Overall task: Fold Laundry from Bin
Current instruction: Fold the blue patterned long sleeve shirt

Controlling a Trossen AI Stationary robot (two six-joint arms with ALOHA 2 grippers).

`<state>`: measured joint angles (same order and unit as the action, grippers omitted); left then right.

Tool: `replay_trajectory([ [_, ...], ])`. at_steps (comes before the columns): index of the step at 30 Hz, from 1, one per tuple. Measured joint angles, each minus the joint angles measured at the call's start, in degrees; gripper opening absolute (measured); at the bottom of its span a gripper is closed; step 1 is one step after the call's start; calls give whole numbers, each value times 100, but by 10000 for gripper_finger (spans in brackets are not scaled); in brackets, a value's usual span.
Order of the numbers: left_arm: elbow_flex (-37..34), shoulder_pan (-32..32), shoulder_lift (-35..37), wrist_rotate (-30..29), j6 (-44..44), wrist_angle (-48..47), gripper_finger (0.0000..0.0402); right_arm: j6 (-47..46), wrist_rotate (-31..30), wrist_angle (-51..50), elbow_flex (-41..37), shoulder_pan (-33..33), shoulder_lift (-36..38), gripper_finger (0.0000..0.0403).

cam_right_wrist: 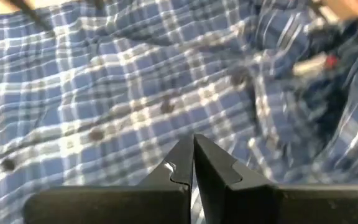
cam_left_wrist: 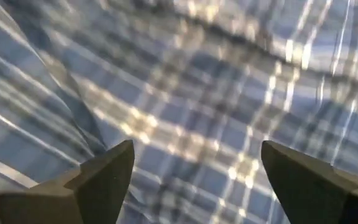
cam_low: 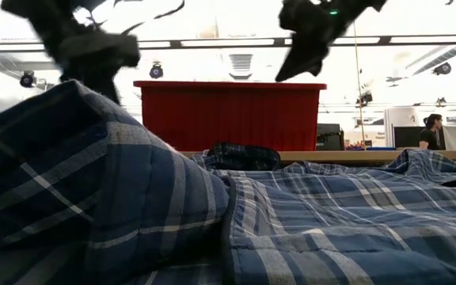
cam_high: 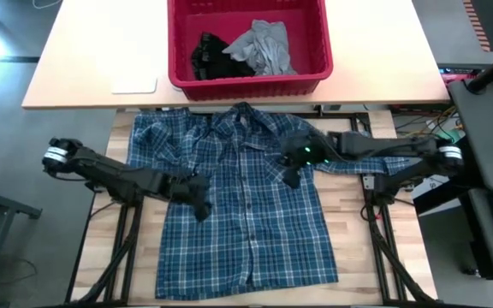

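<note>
The blue-and-white plaid shirt point(cam_high: 246, 205) lies spread out on the table with its buttoned front up and its collar point(cam_high: 242, 113) toward the far edge. My left gripper point(cam_high: 198, 205) hovers open above the shirt's left side; its wrist view shows only plaid cloth point(cam_left_wrist: 197, 93) beyond the spread fingers. My right gripper point(cam_high: 292, 177) is shut and empty above the shirt's upper right chest, near the button row point(cam_right_wrist: 166, 106). In the low view both hang clear of the cloth point(cam_low: 307, 214). The red bin point(cam_high: 178, 51) stands beyond the collar and holds a grey T-shirt point(cam_high: 264, 47) and a black garment point(cam_high: 205, 53).
A flat white object point(cam_high: 135, 84) lies on the pale far table, left of the bin. Equipment and cables point(cam_high: 486, 171) crowd the space right of the table. A person point(cam_low: 432, 131) sits far back in the room. The shirt's left side bulges up near the low camera point(cam_low: 77, 182).
</note>
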<state>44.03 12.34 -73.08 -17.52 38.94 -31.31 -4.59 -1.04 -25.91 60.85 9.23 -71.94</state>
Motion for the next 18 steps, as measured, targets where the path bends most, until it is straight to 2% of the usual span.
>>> replay_trajectory([
  [5,817,-500,-1,-179,-479,-357,347,-461,3,-457,-656,-293,652,32],
  [12,1864,-1415,-2,-404,-581,-490,348,-601,-47,-1280,-1031,-654,1395,137],
  [18,2377,-1931,-2,-409,-610,-583,342,-588,-46,-1279,-1316,-1079,1854,202],
])
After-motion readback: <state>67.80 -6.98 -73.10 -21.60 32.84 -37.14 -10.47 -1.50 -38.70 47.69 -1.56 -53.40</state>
